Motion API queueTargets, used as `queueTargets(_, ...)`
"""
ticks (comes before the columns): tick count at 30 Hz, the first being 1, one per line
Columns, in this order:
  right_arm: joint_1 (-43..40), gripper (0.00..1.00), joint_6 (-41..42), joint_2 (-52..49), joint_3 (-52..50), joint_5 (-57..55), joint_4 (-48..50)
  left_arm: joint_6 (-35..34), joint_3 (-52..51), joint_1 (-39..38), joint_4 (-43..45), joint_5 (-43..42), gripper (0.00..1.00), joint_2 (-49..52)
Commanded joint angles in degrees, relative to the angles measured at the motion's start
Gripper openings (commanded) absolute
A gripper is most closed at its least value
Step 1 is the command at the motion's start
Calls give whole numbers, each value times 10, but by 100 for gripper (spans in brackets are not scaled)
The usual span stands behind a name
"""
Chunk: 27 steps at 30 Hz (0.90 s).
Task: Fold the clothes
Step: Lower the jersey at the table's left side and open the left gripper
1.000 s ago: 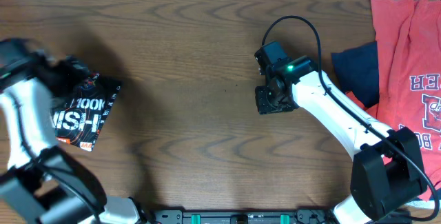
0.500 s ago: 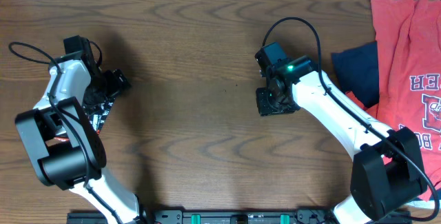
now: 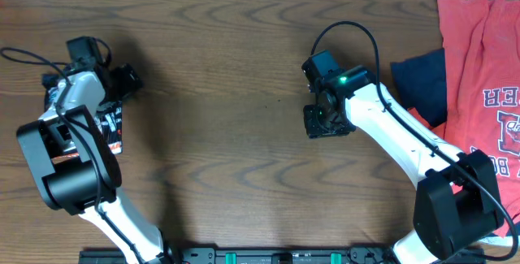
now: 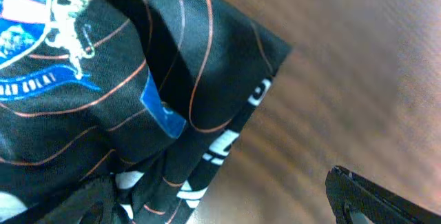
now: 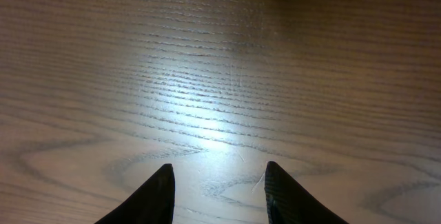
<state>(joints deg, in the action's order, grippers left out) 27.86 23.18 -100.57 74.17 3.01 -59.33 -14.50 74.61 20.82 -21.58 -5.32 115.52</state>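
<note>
Shifted toward the far edge, my left arm (image 3: 77, 93) now hides most of the black jersey (image 4: 103, 79) at the counter's (image 3: 227, 69) left; left jaws spread over it. I see right jaws spread above bare wood, well apart from the red T-shirt (image 3: 479, 69) and navy garment (image 3: 422, 77).

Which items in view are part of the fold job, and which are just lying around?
Job:
- black jersey, bunched by the left end effector

Lying about:
- red T-shirt, far right
- navy garment, beside the red T-shirt
</note>
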Motion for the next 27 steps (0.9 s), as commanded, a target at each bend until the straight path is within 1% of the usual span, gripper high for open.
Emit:
queueTargets(1,-5,41,-5,1,2,-8,2,12,5,24,20,-80,98,21)
queueTargets(4,-5,42,0,1,2,-11,10,24,10,33,29,-152,98,19)
queueTargets(6,-10,43,16,1,2,-11,19,43,10,32,25,-168,98,16)
queueTargets(8,-19,46,37,1,2,-12,30,68,10,24,15,-167,98,10)
queueTargets(9,-27,50,47,1,2,-12,38,83,10,19,9,-167,98,7)
queueTargets(10,-37,59,51,1,3,-9,49,93,10,12,6,-167,98,1)
queueTargets(13,-69,70,50,1,6,17,71,100,10,-13,2,-167,98,-19)
queueTargets(15,-92,72,38,1,7,35,84,111,10,-36,2,-165,98,-37)
queueTargets(17,-119,83,21,1,8,58,98,117,10,-66,-2,-157,98,-59)
queueTargets(20,-151,93,-11,1,8,95,112,117,10,-110,-7,-129,98,-80)
queueTargets(23,-182,98,-35,1,8,123,113,116,10,-150,-43,-105,98,-93)
queueTargets(25,-197,99,-49,1,8,124,107,113,10,-169,-85,-105,98,-97)
queueTargets(27,-220,99,-50,1,7,120,99,113,10,-188,-148,-104,98,-98)
